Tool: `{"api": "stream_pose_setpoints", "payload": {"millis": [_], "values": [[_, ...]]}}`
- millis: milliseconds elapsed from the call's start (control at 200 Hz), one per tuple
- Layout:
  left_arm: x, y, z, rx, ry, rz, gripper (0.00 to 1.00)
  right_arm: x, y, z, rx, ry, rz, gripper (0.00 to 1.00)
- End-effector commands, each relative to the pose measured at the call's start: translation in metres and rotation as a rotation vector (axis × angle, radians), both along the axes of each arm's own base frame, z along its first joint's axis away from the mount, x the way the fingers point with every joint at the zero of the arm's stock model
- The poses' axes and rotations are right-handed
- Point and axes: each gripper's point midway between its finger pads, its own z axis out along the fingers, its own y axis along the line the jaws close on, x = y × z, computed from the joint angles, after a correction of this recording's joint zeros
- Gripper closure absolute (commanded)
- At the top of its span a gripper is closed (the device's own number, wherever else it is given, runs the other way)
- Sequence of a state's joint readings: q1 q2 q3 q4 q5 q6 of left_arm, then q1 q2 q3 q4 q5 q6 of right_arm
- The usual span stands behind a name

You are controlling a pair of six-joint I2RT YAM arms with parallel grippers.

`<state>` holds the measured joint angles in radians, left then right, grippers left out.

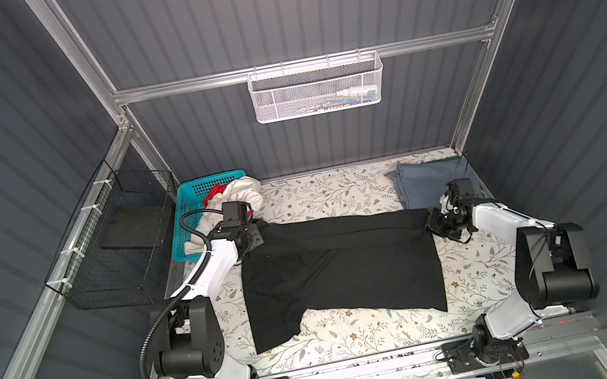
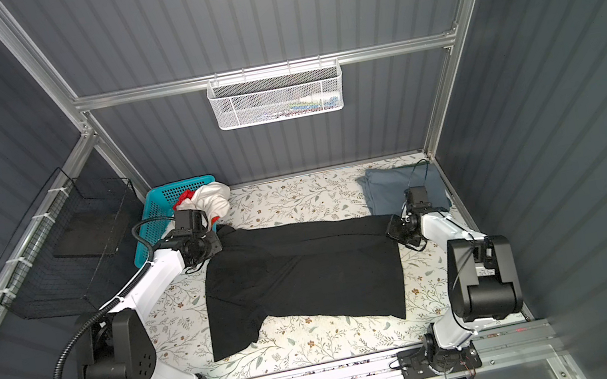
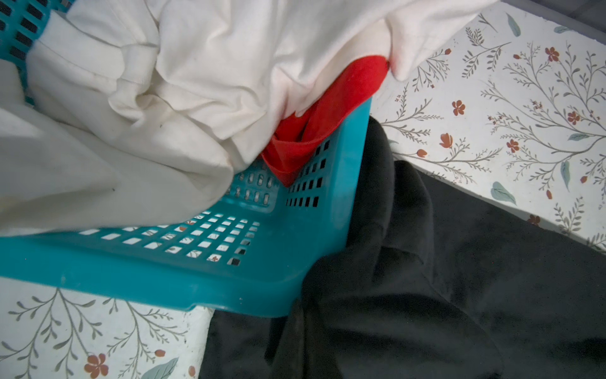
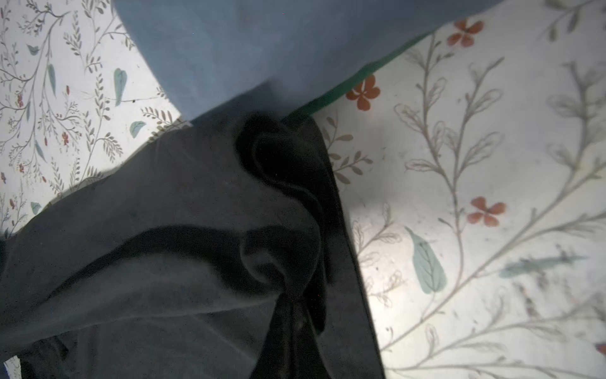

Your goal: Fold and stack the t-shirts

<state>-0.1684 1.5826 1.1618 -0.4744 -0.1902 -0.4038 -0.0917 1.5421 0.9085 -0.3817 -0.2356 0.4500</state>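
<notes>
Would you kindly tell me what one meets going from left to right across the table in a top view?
teal basket → black t-shirt → blue-grey t-shirt

Floral table (image 1: 362,340) — black shirt (image 1: 350,271), blue-grey shirt (image 1: 423,182), basket (image 1: 203,183)

In a top view, the spread-out shirt (image 1: 341,272) lies in the middle of the table (image 1: 362,340). The basket (image 1: 189,196) (bunched shirts (image 1: 242,197) inside) sits upper left of it, the folded shirt (image 1: 424,179) upper right.
</notes>
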Motion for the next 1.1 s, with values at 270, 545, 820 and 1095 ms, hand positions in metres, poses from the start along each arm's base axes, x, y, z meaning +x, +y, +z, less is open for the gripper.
{"api": "stream_pose_setpoints", "payload": {"millis": [270, 545, 820, 1095], "values": [[-0.004, 0.01, -0.015, 0.019, 0.041, 0.021, 1.0, -0.048, -0.002, -0.031, -0.065, 0.15, 0.043, 1.0], [-0.007, 0.01, -0.01, 0.018, 0.035, 0.02, 1.0, -0.038, -0.002, -0.032, -0.056, 0.172, 0.049, 0.71], [-0.009, -0.003, 0.007, -0.058, -0.009, -0.021, 0.03, -0.027, -0.002, 0.019, -0.063, 0.053, 0.016, 0.4], [-0.03, -0.02, 0.025, -0.16, -0.083, -0.089, 0.0, -0.013, 0.053, 0.09, -0.136, -0.184, 0.171, 0.35]]}}
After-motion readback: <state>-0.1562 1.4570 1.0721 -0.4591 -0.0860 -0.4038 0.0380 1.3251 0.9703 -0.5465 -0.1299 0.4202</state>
